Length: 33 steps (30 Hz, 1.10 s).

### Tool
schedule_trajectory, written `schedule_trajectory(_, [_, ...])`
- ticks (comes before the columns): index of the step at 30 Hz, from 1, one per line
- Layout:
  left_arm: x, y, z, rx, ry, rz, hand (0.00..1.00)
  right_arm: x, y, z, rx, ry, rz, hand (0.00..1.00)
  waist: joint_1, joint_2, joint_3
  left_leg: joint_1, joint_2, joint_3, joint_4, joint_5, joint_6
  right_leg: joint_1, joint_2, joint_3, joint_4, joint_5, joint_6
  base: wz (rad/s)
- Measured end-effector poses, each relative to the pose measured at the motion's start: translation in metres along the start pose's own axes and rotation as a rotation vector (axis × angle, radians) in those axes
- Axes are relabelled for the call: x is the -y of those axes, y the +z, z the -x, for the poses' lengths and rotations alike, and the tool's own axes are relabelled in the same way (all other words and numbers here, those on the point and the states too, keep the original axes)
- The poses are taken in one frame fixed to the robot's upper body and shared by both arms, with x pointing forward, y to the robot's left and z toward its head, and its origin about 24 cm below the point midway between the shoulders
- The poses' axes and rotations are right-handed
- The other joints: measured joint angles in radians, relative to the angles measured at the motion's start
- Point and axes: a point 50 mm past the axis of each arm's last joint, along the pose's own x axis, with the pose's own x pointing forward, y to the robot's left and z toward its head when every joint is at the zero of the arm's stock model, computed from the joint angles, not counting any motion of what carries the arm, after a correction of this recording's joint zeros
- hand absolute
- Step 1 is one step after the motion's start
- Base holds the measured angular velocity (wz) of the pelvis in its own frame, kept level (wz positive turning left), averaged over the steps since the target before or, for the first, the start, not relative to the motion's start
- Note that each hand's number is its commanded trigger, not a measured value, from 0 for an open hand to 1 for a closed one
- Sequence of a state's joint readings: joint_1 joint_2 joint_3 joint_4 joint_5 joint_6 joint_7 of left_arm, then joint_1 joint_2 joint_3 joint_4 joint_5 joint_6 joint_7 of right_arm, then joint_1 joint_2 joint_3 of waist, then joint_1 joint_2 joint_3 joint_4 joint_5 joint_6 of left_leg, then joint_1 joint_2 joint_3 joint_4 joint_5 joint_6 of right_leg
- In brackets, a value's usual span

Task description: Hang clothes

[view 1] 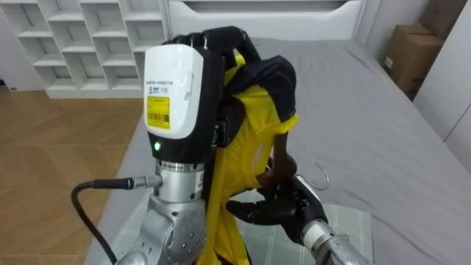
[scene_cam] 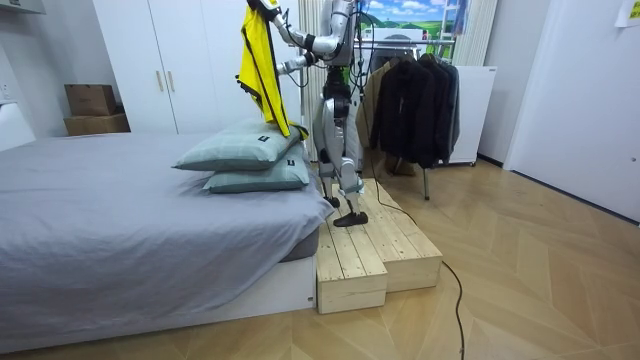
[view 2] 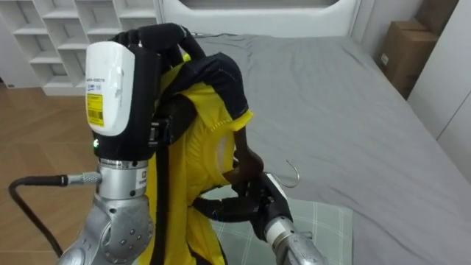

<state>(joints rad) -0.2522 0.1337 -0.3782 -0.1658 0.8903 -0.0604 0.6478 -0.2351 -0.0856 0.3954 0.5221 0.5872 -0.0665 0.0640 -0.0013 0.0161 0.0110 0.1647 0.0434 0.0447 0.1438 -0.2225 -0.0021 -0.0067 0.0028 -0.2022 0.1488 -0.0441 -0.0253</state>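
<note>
yellow garment (view 1: 257,118) hung high over the bed (view 1: 383,110), its dark collar bunched under the curled fingers of the left robot hand (view 1: 176,88). lower down, the right robot hand (view 1: 276,210) was open at a wooden hanger (view 1: 277,165), wire hook (view 1: 321,175) sticking out rightward. done well, i judged, one hanger arm would slide into the neck opening against a taut collar. the rack of dark coats (scene_cam: 415,95) stood just behind the robot; the wooden platform (scene_cam: 370,250) underfoot left narrow turning room near its edges.
</note>
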Motion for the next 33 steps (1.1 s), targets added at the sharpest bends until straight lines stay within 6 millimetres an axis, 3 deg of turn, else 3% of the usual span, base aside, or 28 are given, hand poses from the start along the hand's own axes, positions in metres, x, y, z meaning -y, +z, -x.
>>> schedule_trajectory(17, [0.006, 0.001, 0.006, -0.024, -0.037, 0.019, 1.0, 0.003, 0.0, 0.0, 0.007, -0.068, -0.209, 0.0, -0.023, 0.006, 0.0015, -0.004, -0.001, 0.016, -0.001, 0.0, 0.0, -0.003, -0.001, 0.004, -0.002, -0.002, 0.004, 0.0])
schedule_trajectory(26, [0.005, -0.002, 0.016, -0.054, -0.025, 0.013, 1.0, 0.004, 0.018, 0.0, 0.083, -0.108, -0.413, 0.02, -0.031, 0.024, -0.0021, 0.001, 0.001, 0.035, 0.0, 0.0, 0.0, -0.001, 0.0, 0.008, 0.003, -0.002, 0.004, 0.0])
schedule_trajectory(27, [0.005, -0.002, 0.016, -0.054, -0.021, 0.013, 1.0, 0.004, 0.019, 0.0, 0.087, -0.106, -0.425, 0.6, -0.033, 0.025, -0.0016, 0.001, 0.001, 0.035, 0.0, 0.0, 0.0, -0.002, 0.0, 0.008, 0.003, -0.002, 0.004, 0.0])
schedule_trajectory(28, [0.005, -0.002, 0.016, -0.054, -0.016, 0.013, 1.0, 0.004, 0.019, 0.001, 0.089, -0.104, -0.439, 1.0, -0.035, 0.027, -0.0013, 0.001, 0.001, 0.036, 0.0, 0.0, 0.0, -0.002, 0.0, 0.009, 0.003, -0.002, 0.004, 0.0])
schedule_trajectory(33, [0.005, -0.001, 0.016, -0.055, -0.006, 0.019, 1.0, 0.003, 0.018, 0.003, 0.095, -0.101, -0.469, 1.0, -0.05, 0.041, -0.0016, 0.001, 0.0, 0.037, -0.007, -0.001, 0.001, -0.005, 0.0, 0.01, 0.004, -0.002, 0.004, 0.0])
